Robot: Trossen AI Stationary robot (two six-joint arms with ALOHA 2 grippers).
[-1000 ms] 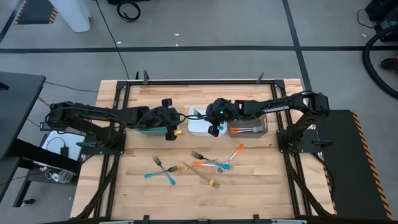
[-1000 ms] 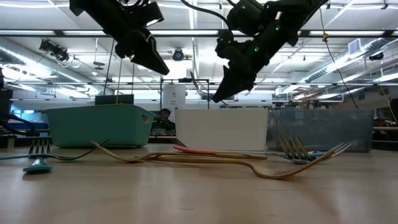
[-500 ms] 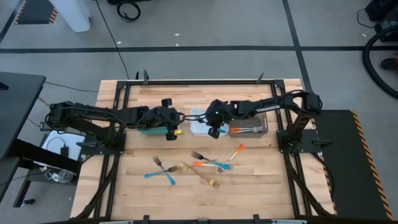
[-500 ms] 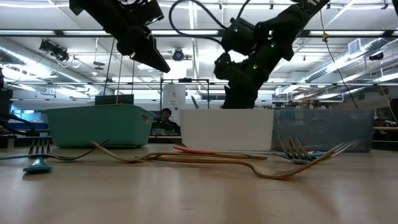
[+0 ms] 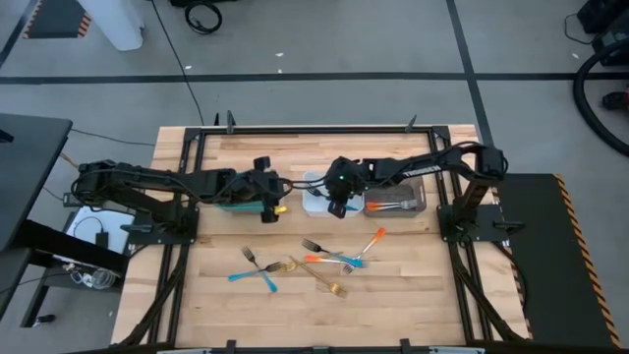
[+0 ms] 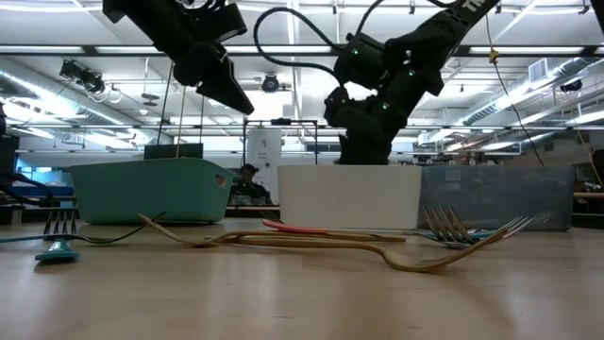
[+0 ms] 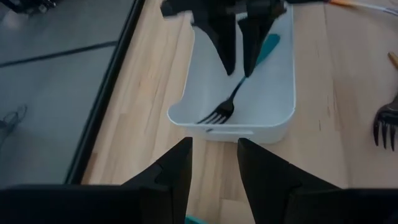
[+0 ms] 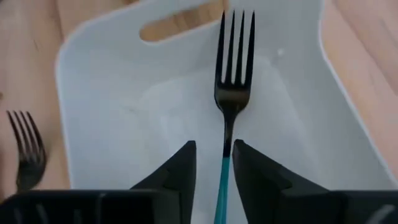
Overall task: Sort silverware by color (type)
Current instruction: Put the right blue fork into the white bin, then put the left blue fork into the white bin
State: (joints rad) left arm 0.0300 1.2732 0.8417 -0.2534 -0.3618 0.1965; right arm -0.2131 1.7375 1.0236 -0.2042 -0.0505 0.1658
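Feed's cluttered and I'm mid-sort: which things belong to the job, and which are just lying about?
Job:
- blue-handled dark fork, below right gripper in white rectangular bin
- loose blue, orange and gold forks
- teal bin
- clear grey bin

Lying about:
- black floor cables

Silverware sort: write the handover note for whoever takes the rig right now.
Right end effector is over the white bin, part open above a blue fork with its tines down inside.
Left end effector hangs open above the teal bin, empty.
Grey bin already holds orange pieces.
Left to sort: the loose forks on the table, blue, orange and gold.
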